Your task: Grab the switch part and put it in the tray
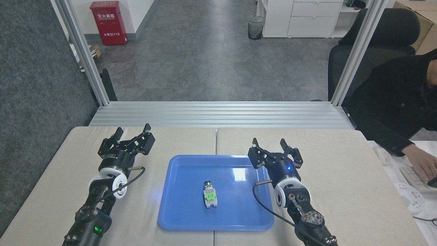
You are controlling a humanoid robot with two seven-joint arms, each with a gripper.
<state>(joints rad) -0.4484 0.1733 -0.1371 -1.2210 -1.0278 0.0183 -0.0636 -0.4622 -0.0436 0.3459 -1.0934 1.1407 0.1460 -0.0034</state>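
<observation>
Lying flat near the middle of the tray (177, 212), the switch part (209, 195) has its long axis running almost straight away from you, tipped slightly so the far end leans left. Its dark round metal-ringed head points toward the far rim, the bright green clip sits across the middle, and the whitish-grey block body is the end nearest you. Nothing touches it; you see bare glossy blue plastic all around it, with a white glare patch just to its right.

The tray is a flat rectangle with rounded corners and a low raised rim, resting on the pale matte padded table (341, 177), across the seam between its 2 panels.

Your right gripper (275, 148) hovers beside the tray's far right corner, its black fingers spread wide and holding nothing, a blue light glowing on its body. Your left gripper (132, 132) sits well left of the tray over the table, fingers also apart and empty, though the angle makes the width of that gap hard to judge.

At the right edge, a person's hand (421, 163) rests on a keyboard (411, 176).
</observation>
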